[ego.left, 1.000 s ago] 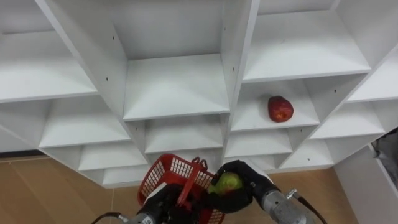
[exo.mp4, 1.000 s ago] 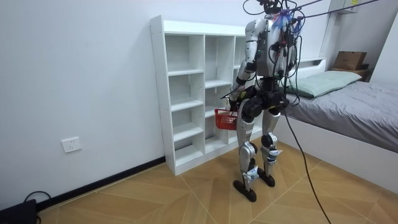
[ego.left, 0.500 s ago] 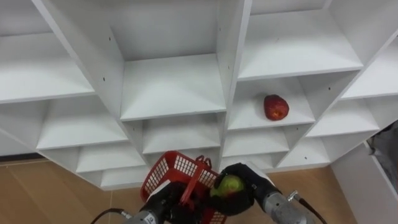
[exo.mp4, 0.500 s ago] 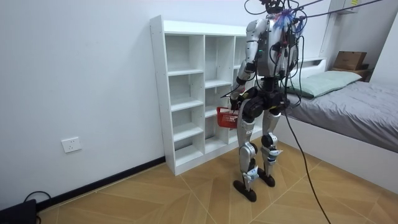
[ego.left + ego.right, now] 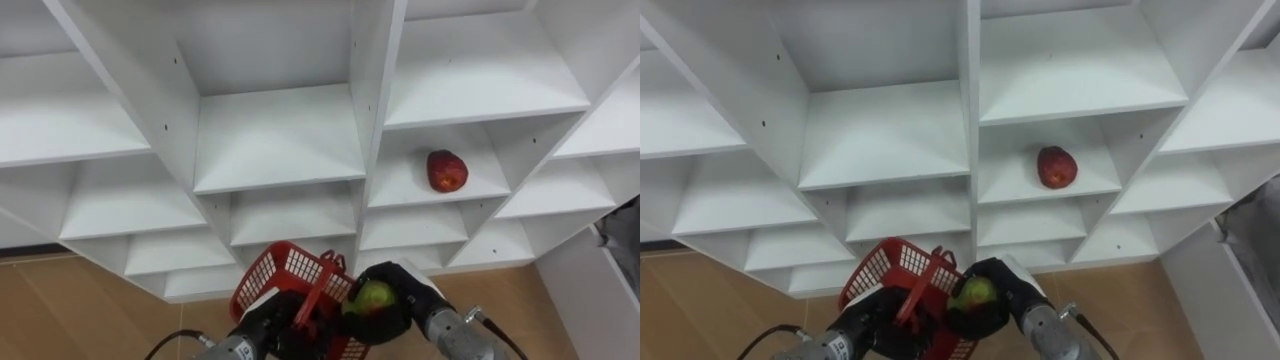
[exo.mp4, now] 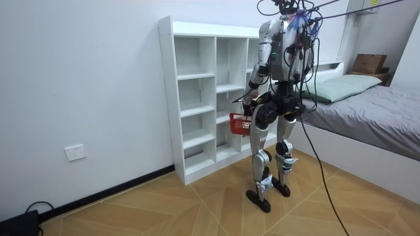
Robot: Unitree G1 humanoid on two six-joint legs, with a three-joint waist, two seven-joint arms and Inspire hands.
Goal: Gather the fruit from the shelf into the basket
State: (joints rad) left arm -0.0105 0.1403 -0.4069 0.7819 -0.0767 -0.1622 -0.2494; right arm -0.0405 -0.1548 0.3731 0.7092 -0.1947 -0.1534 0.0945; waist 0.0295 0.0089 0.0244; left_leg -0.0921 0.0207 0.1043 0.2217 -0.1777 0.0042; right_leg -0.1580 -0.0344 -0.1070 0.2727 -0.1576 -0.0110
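I stand facing a white closet of open shelves (image 5: 280,140). My left hand (image 5: 272,322) is curled round the handle of a red wire basket (image 5: 275,277) held low in front of me. Over the basket's right edge my right hand (image 5: 392,300) is shut on a green fruit (image 5: 372,296). A red fruit (image 5: 447,171) lies on a shelf in the right column, above and to the right of my right hand. The room view shows the basket (image 6: 240,123) held out at hip height before the closet (image 6: 203,92).
The other shelf compartments hold nothing. Wooden floor (image 5: 70,310) lies below the closet. A bed (image 6: 367,118) stands behind me at the room view's right. A white panel (image 5: 590,300) rises at the lower right of the eye view.
The picture has shifted a little, so my head moved. The basket has come slightly up and right beside the green fruit. The red fruit stays on its shelf.
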